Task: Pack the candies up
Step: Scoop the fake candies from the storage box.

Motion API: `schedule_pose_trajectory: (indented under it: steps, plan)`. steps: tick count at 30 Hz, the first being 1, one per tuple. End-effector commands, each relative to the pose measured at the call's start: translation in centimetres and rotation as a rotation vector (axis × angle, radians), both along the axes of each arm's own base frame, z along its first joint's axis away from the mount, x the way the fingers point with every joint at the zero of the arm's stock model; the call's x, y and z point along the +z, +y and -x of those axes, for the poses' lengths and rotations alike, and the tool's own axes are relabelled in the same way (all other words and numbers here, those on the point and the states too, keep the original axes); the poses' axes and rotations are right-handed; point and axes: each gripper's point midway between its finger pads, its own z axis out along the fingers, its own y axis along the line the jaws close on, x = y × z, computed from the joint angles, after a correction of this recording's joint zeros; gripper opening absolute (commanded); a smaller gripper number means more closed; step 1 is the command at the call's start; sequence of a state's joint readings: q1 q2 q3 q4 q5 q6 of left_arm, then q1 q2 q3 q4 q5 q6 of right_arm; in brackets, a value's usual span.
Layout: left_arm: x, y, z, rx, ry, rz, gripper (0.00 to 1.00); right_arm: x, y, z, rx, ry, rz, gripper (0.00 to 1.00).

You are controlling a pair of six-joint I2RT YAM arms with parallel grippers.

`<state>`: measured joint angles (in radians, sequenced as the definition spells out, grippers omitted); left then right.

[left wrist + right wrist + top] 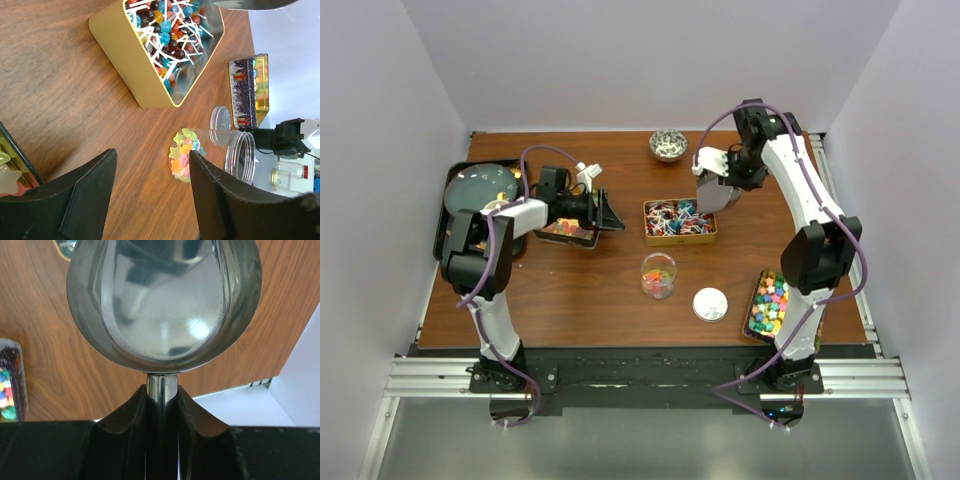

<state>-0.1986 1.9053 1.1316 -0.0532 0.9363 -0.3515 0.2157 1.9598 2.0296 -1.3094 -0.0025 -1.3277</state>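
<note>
Overhead view w/ two wrist views.

(A) The left gripper (152, 165) has its black fingers (80, 195) spread wide w/ nothing between them. It hangs low over the brown wooden table (570, 290), just beside a small shallow tin (22, 156) at the table's left.

(B) The right gripper (161, 395) is clamped tight on the thin stem of a shiny steel scoop (165, 305). The scoop bowl looks empty and sits above the far-right corner of the gold rectangular tin (130, 55) at centre.

(C) The candies lie in four places:
1. Glossy orange-red-yellow gummies (563, 231) are in the small shallow tin.
2. Ball sweets (167, 35) on white sticks, red, blue and dark, fill the gold rectangular tin.
3. Bright pink-yellow-green-blue cube pieces (770, 300) fill a patterned tin (245, 90) at near right, beside the right arm.
4. A shallow layer of mixed pastel pieces (184, 160) lies at the bottom of a clear round plastic jar (658, 262). The jar is upright and uncapped, on the near side of the gold tin.

(D) A clear round lid (710, 304) lies flat on the table betw. the jar and the patterned tin.

(E) Also shown: a small patterned bowl (668, 145) near the far edge, and a black tray (442, 218) w/ a round dark plate (480, 185) at far left.
</note>
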Motion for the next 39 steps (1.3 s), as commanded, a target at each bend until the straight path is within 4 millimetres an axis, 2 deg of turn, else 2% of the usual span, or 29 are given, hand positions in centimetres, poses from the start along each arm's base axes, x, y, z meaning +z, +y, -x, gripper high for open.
schedule_pose_trajectory:
  steps: [1, 2, 3, 7, 12, 20, 28, 33, 39]
  plan:
    - [-1.7, 0.4, -0.5, 0.022, 0.000, -0.073, 0.64, 1.8, -0.3, 1.5, 0.111, -0.032, 0.103, 0.00]
    - [-1.8, 0.4, -0.6, 0.022, 0.002, -0.072, 0.64, 2.5, 0.0, 1.2, 0.117, -0.083, 0.103, 0.00]
    - [-1.8, 0.3, -0.6, 0.025, 0.006, -0.071, 0.64, 1.6, 0.1, 1.7, 0.132, -0.068, 0.116, 0.00]
    - [-2.0, 0.0, -0.6, 0.017, 0.011, -0.072, 0.63, 0.7, 0.9, 2.2, 0.165, -0.067, 0.147, 0.00]
    - [-2.8, -0.6, 0.0, 0.006, 0.024, -0.084, 0.62, 0.2, 1.2, 1.6, 0.151, -0.084, 0.208, 0.00]
    - [-5.4, -2.3, 1.6, -0.020, 0.082, -0.118, 0.60, -0.5, 1.3, 1.4, 0.127, -0.053, 0.285, 0.00]
    - [-7.4, -3.1, 1.6, -0.019, 0.147, -0.111, 0.57, -3.1, 2.3, 3.0, 0.032, 0.028, 0.213, 0.00]
    - [-7.6, -4.5, 2.2, -0.059, 0.159, -0.083, 0.55, -5.5, 3.7, 3.8, -0.048, 0.109, 0.134, 0.00]
    - [-8.2, -6.1, 2.5, -0.094, 0.159, -0.067, 0.54, -6.7, 5.4, 4.5, -0.081, 0.134, 0.083, 0.00]
